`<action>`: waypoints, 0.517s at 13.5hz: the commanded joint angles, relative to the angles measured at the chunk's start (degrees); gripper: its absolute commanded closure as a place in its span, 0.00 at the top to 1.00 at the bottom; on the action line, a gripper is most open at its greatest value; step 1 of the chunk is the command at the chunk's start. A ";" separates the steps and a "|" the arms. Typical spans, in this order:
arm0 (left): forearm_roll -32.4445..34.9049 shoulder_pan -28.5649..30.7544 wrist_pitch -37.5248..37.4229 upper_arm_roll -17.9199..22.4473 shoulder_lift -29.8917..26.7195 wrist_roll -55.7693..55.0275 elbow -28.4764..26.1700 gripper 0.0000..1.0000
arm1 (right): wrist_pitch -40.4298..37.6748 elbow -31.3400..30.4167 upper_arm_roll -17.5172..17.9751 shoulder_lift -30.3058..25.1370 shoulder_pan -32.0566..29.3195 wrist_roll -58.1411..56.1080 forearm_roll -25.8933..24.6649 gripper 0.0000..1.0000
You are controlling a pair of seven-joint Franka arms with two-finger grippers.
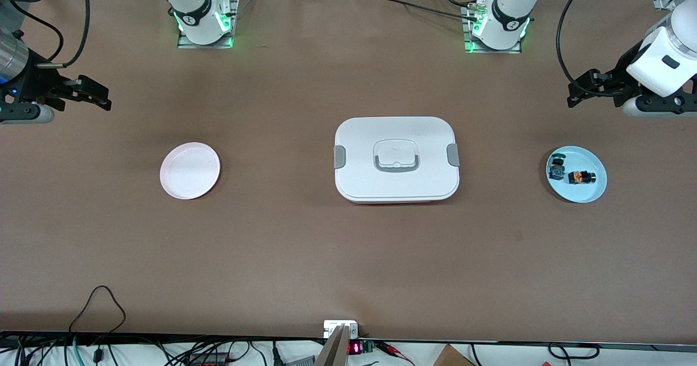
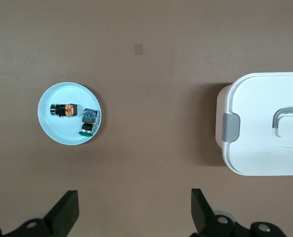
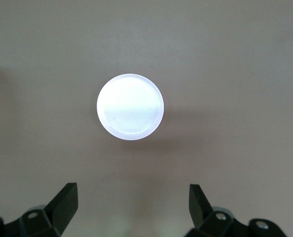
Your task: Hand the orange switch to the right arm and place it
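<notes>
Right, nothing lifted yet. Down at the left arm's end of the counter, a pale blue plate carrying two small parts side by side. On it, the orange switch, lying on its side, black body and amber cap, just beside the blue-green switch but seemingly not touching. Clearer from the left wrist view: orange switch and its blue-green neighbour close together in the dish.

Up over the counter edge by that plate, the left gripper, fingers spread wide and holding nothing, black fingertips framing bare surface in its own camera. Poised high, probably to keep the whole plate in sight before dropping in.

Over at the other end, the right gripper, likewise parted and empty, hovering above the counter with the pink plate centred in its wrist camera. Waiting, most likely, for the handoff; that bare plate looks like the drop spot.

Between the two plates, dead centre, a white lidded box with grey side clips and a recessed handle. Sits squarely on the straight line from one plate to the other, so any mid-counter exchange likely needs to happen above lid height.

Tightest worry at the pick: the blue-green switch so near the target, little room for a finger between them. Small part, lying flat, shallow rim around it, so a careful approach called for.
</notes>
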 commanded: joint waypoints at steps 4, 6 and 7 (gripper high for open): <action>-1.25 -0.17 -1.21 0.29 0.69 -0.47 1.77 1.00 | -0.19 0.15 0.56 -0.71 0.12 1.33 0.00 1.00; -1.16 -0.17 -1.21 0.29 0.69 -0.47 1.77 1.00 | -0.19 0.15 0.65 -0.79 0.20 0.19 -0.18 1.00; -1.16 -0.17 -1.30 0.29 0.69 -0.47 1.77 1.00 | -0.19 0.15 0.65 -0.79 0.21 0.10 -0.18 1.00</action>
